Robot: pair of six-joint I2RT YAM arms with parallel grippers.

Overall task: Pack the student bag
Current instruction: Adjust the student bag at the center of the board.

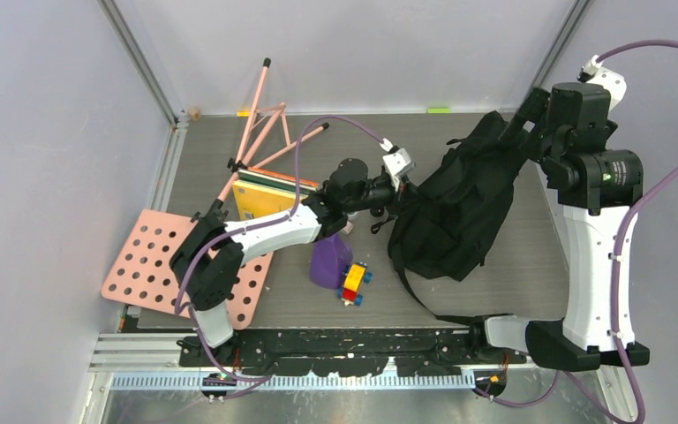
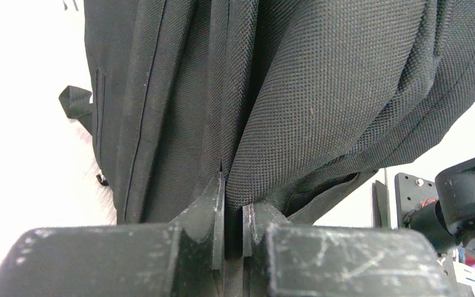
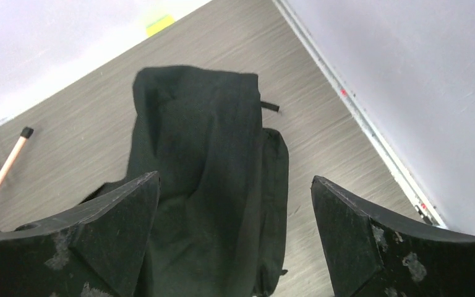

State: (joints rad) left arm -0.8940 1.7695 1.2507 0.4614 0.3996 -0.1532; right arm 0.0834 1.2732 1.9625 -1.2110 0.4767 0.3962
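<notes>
The student bag (image 1: 459, 208) is a large black floppy backpack lying on the grey table right of centre. My left gripper (image 1: 396, 204) is at its left edge. In the left wrist view the left gripper (image 2: 234, 198) is shut on a fold of the student bag's woven fabric (image 2: 321, 93), pinched between the two fingers. My right gripper (image 1: 516, 122) hovers over the bag's far right end. In the right wrist view the right gripper (image 3: 235, 179) stands open above the student bag (image 3: 204, 142), with nothing between its fingers.
A purple container (image 1: 329, 262) and a coloured toy block (image 1: 354, 283) lie just left of the bag. Further left are a yellow book (image 1: 260, 196), a pink perforated board (image 1: 154, 265) and a pink folding stand (image 1: 260, 132). White walls close in the table.
</notes>
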